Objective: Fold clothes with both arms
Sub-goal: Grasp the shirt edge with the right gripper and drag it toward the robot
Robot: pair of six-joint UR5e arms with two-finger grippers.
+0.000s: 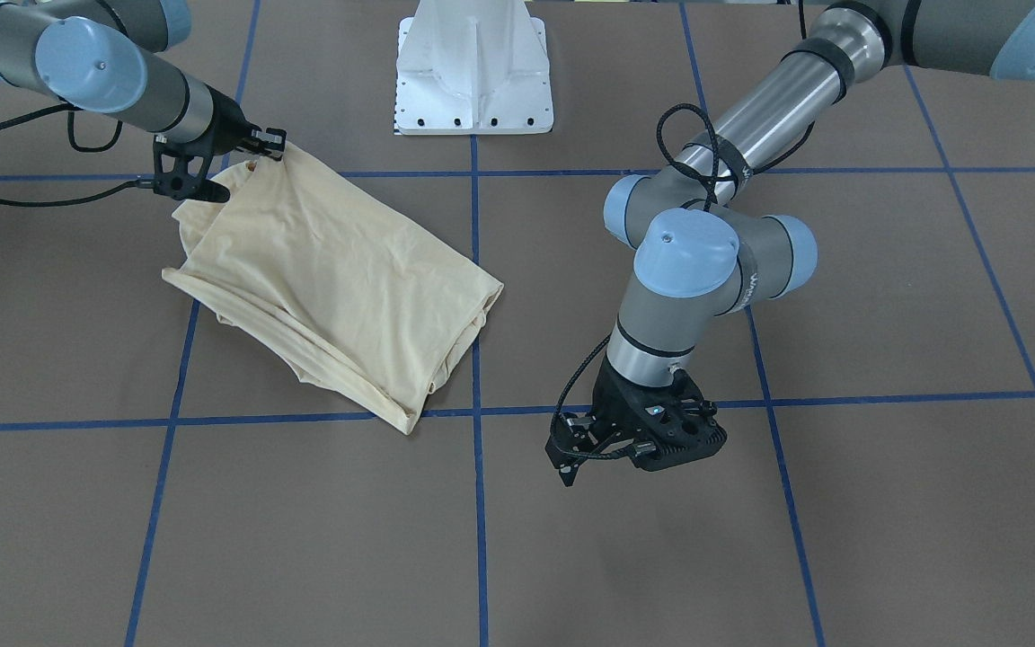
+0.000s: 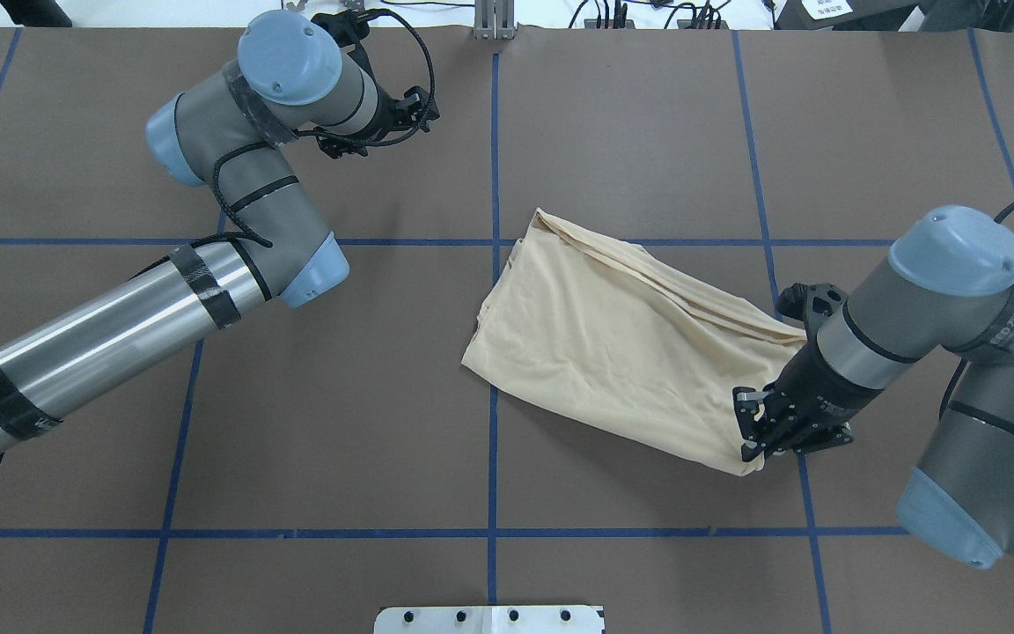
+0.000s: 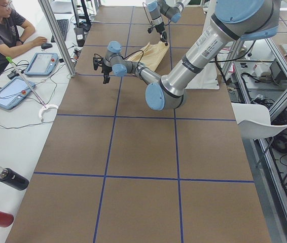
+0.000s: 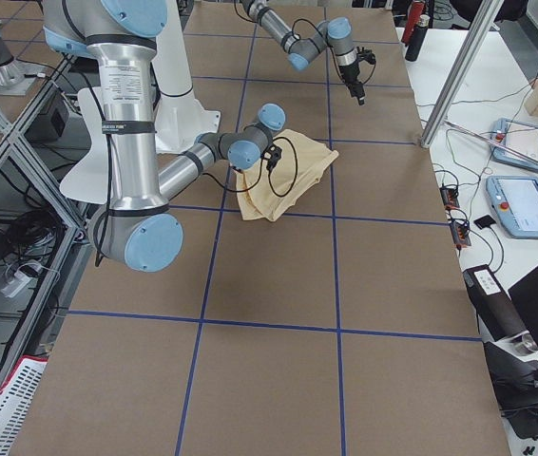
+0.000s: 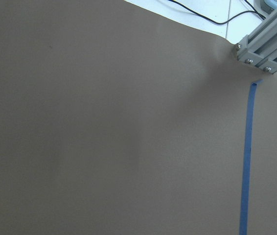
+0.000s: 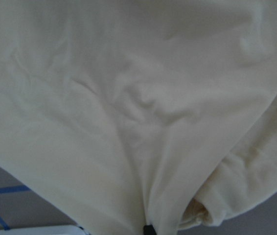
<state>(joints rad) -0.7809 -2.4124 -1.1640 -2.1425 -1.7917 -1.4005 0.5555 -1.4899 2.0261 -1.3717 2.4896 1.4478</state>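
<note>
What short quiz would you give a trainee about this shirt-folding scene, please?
1. True or false: the left end effector grips the cream T-shirt.
2. The right end effector is: A) open, holding nothing; B) shut on a corner of the shirt; C) out of view.
3. Fill in: the tape lines on the table are ___.
Key: 1 false; 2 B; 3 blue.
</note>
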